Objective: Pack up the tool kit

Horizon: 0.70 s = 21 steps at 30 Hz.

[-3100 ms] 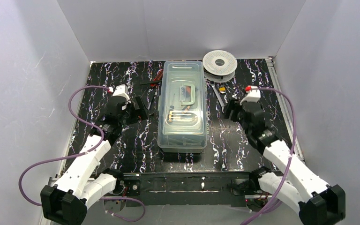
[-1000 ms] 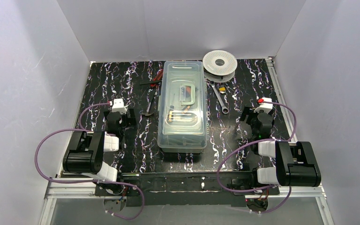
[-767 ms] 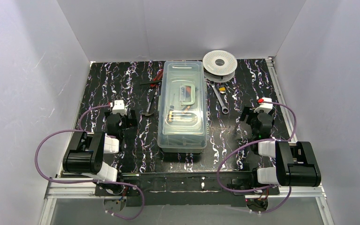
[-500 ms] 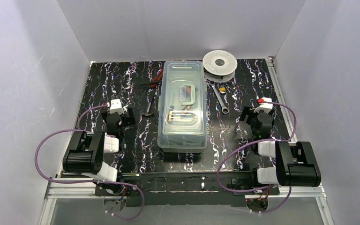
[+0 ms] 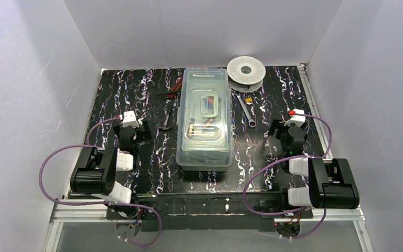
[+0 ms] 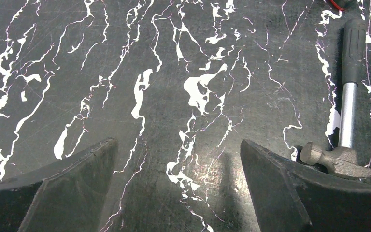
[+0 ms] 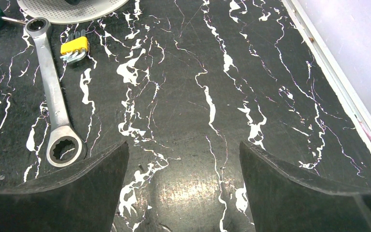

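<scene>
Tool kit box (image 5: 205, 118) is sitting mid-tabletop (image 5: 136, 89) between both hands, lid apparently on (overhead view too coarse to confirm). Left hand (image 6: 177, 142) is hanging fingers apart, empty; hammer (image 6: 348, 106) is lying just right of it. Right hand (image 7: 183, 143) is likewise gaping, empty; wrench (image 7: 53, 92) and yellow hex keys (image 7: 75, 48) are lying ahead-left. Risk: wrench is lying flat, so fingers may skid off; a closed lid would be blocking packing. No readable writing is showing.

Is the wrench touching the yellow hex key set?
Apart. The right wrist view shows a strip of bare table between the shaft of the wrench and the hex key set lying beside it.
</scene>
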Each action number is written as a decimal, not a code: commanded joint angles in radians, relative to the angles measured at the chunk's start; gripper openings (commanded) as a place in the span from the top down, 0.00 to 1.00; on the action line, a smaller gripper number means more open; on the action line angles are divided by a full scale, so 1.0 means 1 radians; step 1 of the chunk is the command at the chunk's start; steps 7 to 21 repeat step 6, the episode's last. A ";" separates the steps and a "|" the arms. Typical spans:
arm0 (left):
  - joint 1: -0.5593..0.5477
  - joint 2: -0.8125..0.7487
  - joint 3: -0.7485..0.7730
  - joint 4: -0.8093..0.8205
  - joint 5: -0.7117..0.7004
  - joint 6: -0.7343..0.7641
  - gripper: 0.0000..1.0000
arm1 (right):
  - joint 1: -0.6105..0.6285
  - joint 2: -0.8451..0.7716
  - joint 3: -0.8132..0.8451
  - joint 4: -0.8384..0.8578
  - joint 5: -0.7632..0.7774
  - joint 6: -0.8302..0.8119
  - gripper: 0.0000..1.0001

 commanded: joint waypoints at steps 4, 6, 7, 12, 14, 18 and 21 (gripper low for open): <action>-0.005 -0.009 0.028 -0.011 -0.014 -0.001 0.02 | -0.002 -0.009 0.027 0.041 -0.005 0.005 0.08; -0.005 -0.009 0.028 -0.009 -0.014 0.000 0.02 | -0.001 -0.009 0.027 0.042 -0.004 0.005 0.08; -0.005 -0.009 0.028 -0.009 -0.014 0.000 0.02 | -0.001 -0.009 0.027 0.042 -0.004 0.005 0.08; -0.005 -0.009 0.028 -0.009 -0.014 0.000 0.02 | -0.001 -0.009 0.027 0.042 -0.004 0.005 0.08; -0.005 -0.009 0.028 -0.009 -0.014 0.000 0.02 | -0.001 -0.009 0.027 0.042 -0.004 0.005 0.08; -0.005 -0.009 0.028 -0.009 -0.014 0.000 0.02 | -0.001 -0.009 0.027 0.042 -0.004 0.005 0.08; -0.005 -0.009 0.028 -0.009 -0.014 0.000 0.02 | -0.001 -0.009 0.027 0.042 -0.004 0.005 0.08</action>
